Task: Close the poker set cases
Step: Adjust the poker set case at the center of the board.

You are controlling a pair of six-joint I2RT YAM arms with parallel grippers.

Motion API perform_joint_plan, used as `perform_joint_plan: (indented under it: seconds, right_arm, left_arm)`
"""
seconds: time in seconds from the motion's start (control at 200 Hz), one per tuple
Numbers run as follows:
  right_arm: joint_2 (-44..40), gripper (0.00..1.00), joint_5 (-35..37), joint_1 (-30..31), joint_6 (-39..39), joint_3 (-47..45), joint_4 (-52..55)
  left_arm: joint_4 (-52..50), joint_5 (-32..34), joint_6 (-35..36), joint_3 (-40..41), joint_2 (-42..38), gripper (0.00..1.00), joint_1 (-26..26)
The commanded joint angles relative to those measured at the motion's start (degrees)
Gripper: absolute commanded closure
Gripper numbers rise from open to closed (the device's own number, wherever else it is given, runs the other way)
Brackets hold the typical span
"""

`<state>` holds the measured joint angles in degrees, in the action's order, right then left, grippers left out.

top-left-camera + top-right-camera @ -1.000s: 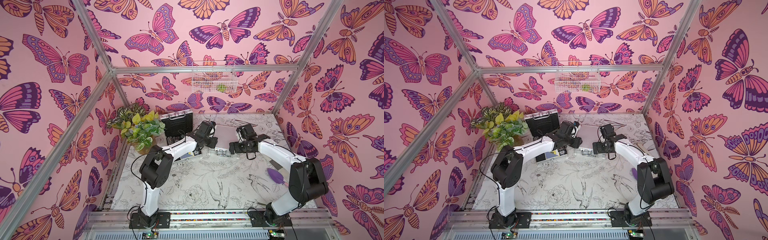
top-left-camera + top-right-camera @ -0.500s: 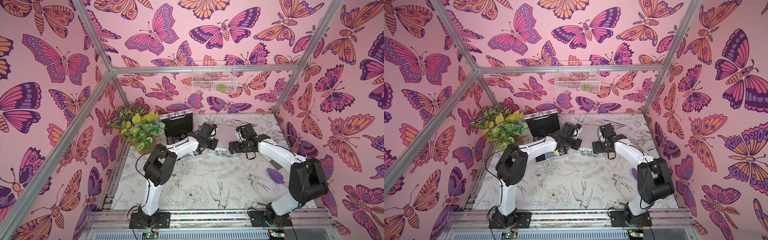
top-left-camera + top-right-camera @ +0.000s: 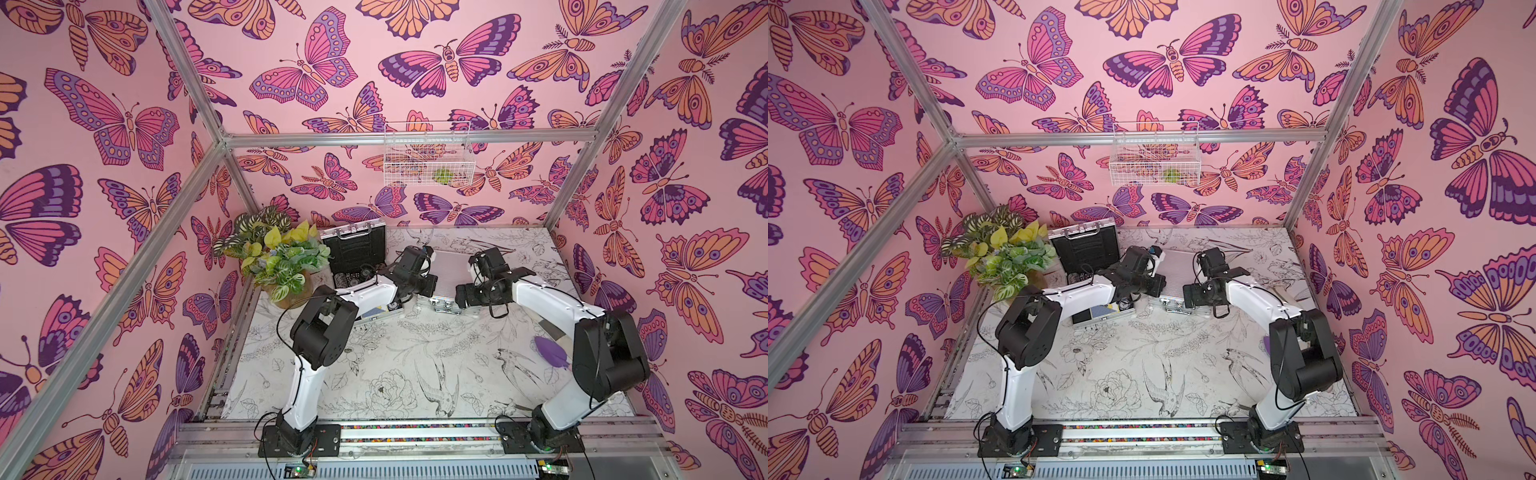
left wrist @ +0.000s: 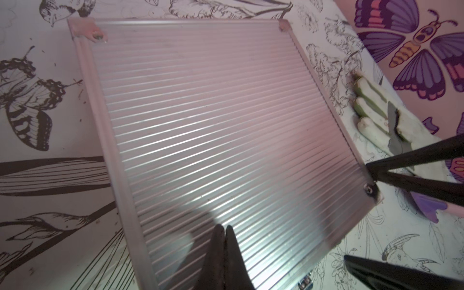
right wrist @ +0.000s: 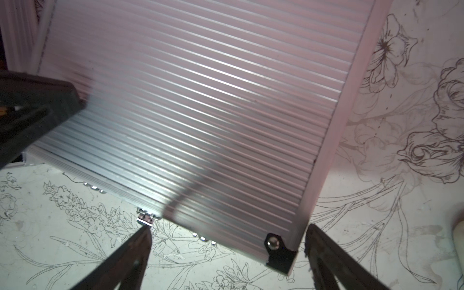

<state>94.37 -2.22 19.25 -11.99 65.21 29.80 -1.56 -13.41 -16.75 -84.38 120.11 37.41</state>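
One poker set case [image 3: 451,270] [image 3: 1177,274] lies mid-table with its ribbed silver lid [image 4: 213,125] [image 5: 200,100] down; its front edge looks blurred. My left gripper [image 4: 224,227] [image 3: 424,284] is shut with nothing in it, tips over that lid near its left front part. My right gripper [image 5: 227,229] [image 3: 465,295] is open, its fingers either side of the lid's front right corner. The other poker set case stands open at the back left: its black-lined lid [image 3: 357,249] [image 3: 1086,253] is upright, and its base [image 3: 374,318] lies partly under my left arm.
A potted plant [image 3: 282,257] stands left of the open case. On the back wall hangs a wire basket [image 3: 428,153]. A purple object [image 3: 550,351] lies on the table near my right arm. A white and green glove [image 4: 371,110] lies right of the closed case.
My left gripper's jaws have gone from partly open to shut, and the left arm's elbow has shifted a little. The right arm has hardly moved.
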Motion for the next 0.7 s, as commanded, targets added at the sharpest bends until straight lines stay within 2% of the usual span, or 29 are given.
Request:
perform_joint_plan:
  seconds: [0.0, 0.27, 0.441, 0.696]
  right_arm:
    - [-2.16, 0.05, -0.66, 1.45, 0.68, 2.70, -0.09]
    - [0.68, 0.10, -1.95, 1.78, -0.15, 3.66, 1.12]
    - [3.28, 0.25, -1.43, 1.85, -1.66, 3.49, 3.65]
    - [8.29, 0.42, 0.05, 1.81, -1.88, 3.61, 9.12]
  left_arm:
    - [-8.83, 1.03, -1.85, 5.64, 6.61, 1.00, -1.13]
    - [-6.78, -0.04, -3.15, 8.48, 7.23, 1.00, -2.02]
    - [-6.17, -0.30, -3.55, 9.55, 6.99, 1.00, -2.33]
    - [-5.72, -0.89, -3.90, 10.37, 6.63, 1.00, -2.36]
